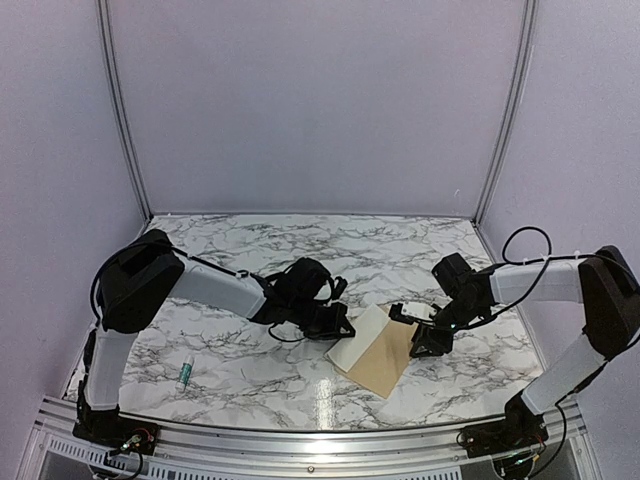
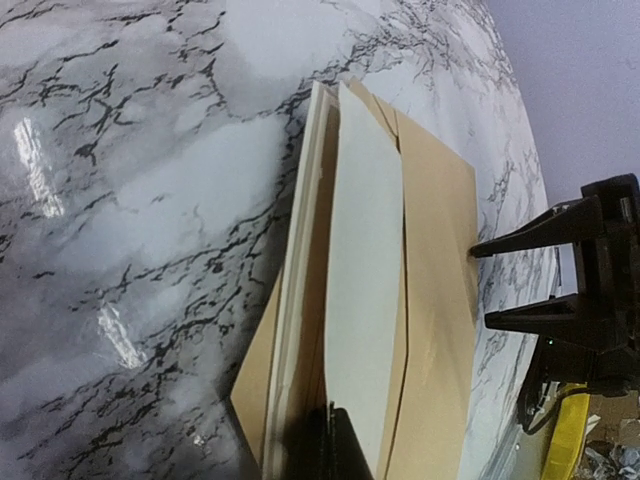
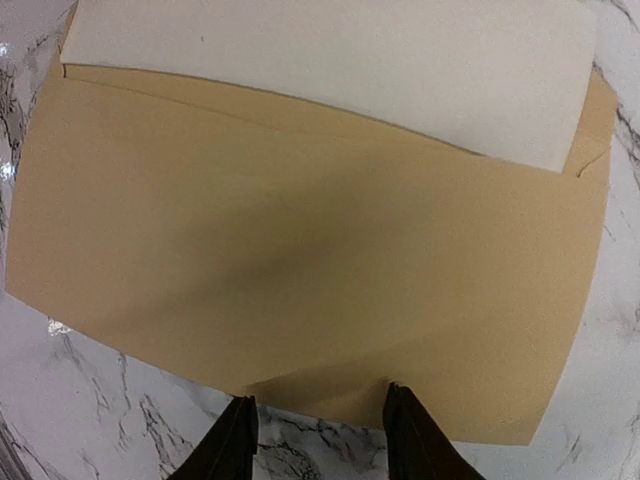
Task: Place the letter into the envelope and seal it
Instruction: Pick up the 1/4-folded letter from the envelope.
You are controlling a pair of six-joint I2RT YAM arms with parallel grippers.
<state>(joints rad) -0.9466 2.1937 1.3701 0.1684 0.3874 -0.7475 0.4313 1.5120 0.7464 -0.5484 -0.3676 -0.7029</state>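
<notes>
Hanging low, L pincer (image 1: 342, 324) pinching letter (image 1: 358, 336) edge | R pincer (image 3: 318, 425) spread by envelope (image 3: 300, 270)

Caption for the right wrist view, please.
Cream-white paper letter partly tucked into plain tan kraft envelope on marble table; right gripper open at its near edge.

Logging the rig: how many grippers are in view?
2: left gripper at the left end of the envelope, right gripper at its right end. None seem hidden.

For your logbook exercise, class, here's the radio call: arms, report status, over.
Left gripper shut on letter. Right gripper open at envelope closed edge. Letter partly inside, rest sticking out. Nothing blocking.
</notes>
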